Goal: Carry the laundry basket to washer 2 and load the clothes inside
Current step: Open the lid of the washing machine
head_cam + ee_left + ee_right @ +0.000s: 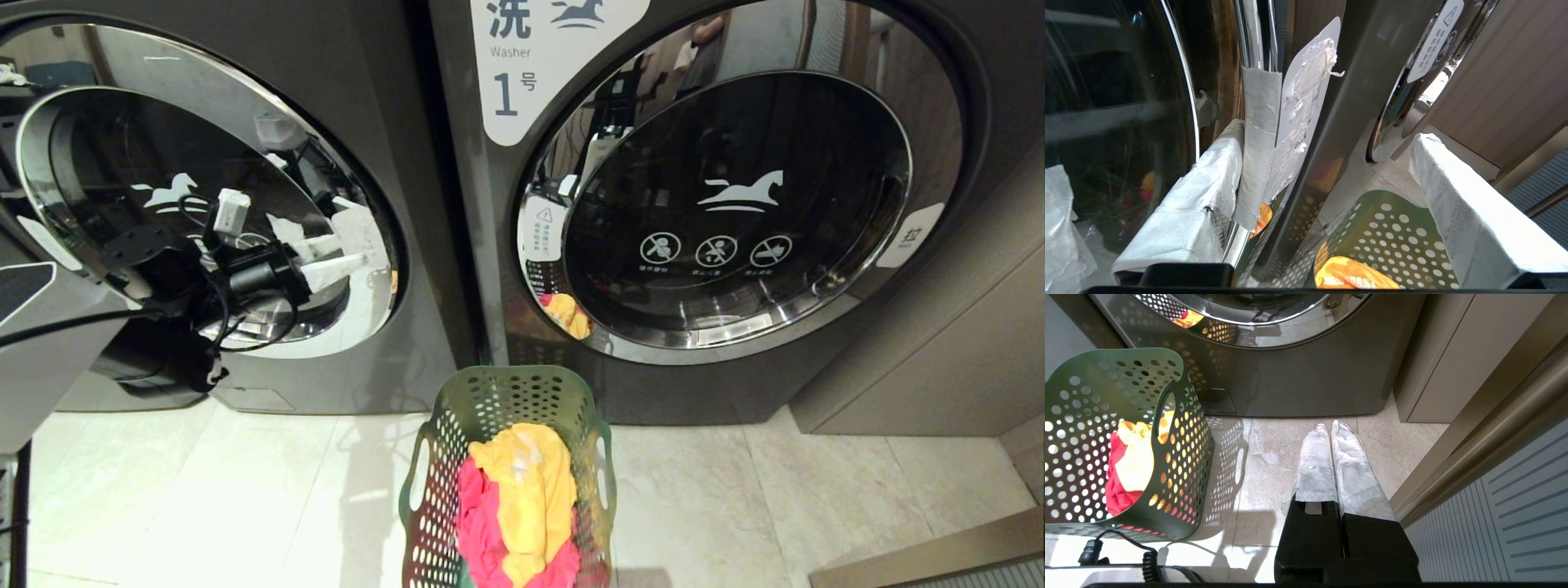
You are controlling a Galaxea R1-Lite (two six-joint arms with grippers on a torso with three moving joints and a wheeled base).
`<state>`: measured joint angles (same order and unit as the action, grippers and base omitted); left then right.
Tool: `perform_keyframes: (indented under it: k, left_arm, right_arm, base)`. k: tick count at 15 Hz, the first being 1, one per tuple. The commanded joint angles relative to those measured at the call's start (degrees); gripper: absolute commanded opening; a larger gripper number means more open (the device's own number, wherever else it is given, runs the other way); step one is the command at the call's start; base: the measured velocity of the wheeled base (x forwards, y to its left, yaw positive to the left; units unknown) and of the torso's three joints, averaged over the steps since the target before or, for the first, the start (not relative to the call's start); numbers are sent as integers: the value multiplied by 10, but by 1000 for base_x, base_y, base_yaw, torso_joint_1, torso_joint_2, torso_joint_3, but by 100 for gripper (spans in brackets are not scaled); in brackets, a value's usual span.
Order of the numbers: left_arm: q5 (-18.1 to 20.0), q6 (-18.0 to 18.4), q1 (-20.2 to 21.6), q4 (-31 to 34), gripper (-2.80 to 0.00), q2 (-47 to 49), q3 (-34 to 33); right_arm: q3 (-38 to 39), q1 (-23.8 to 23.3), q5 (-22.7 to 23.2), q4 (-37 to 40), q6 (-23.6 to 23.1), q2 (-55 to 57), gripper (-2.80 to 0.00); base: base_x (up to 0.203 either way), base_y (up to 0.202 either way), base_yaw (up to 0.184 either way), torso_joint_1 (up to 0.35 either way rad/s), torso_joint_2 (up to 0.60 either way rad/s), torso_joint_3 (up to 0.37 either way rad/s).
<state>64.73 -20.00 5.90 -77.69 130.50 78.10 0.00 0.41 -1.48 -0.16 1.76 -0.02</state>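
Left gripper (pixel 347 245) up at the chrome-rimmed door edge of the left dark grey washer (pixel 392 343), white-wrapped fingers (pixel 1196 212) spread wide, gripping nothing, green perforated plastic laundry basket (pixel 457 400) on pale floor tiles (pixel 204 490) between both machines, yellow garment (pixel 522 482) and pink-red garment (pixel 478 523) inside, right gripper (pixel 1329 426) low by the floor, pinched shut, empty.

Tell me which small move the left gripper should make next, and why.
Probably close the left gripper on the taped door edge of washer 2 and pull: the door looks shut, the fingers straddle it, and the clothes lie in the laundry basket. The right gripper hangs idle.
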Motion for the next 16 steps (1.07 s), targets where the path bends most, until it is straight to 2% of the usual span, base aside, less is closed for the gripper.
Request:
perform_keyframes:
  k: [1, 6, 8, 10, 12, 14, 16]
  left_arm:
    - [7, -1, 1, -6, 0, -15, -11]
    - [22, 0, 6, -24, 0, -43, -64]
    - [22, 3, 38, -32, 0, -68, -92]
    - [29, 3, 109, -34, 0, -122, -145]
    - [57, -4, 208, -34, 0, -182, -193]
    - [89, -29, 321, -34, 0, -257, -232]
    - [101, -77, 423, -33, 0, -359, -259]
  right_arm:
    - [0, 0, 0, 0, 0, 0, -280]
    - [0, 0, 0, 0, 0, 0, -280]
    - [0, 0, 0, 0, 0, 0, -280]
    - [0, 0, 0, 0, 0, 0, -280]
    - [0, 0, 0, 0, 0, 0, -280]
    - [0, 0, 1, 0, 0, 0, -280]
    - [0, 0, 0, 0, 0, 0, -280]
  base:
    - [0, 0, 0, 0, 0, 0]
    - [0, 0, 0, 0, 0, 0]
    - [0, 0, 0, 0, 0, 0]
    - [0, 0, 0, 0, 0, 0]
    - [0, 0, 0, 0, 0, 0]
    - [0, 0, 0, 0, 0, 0]
    - [0, 0, 0, 0, 0, 0]
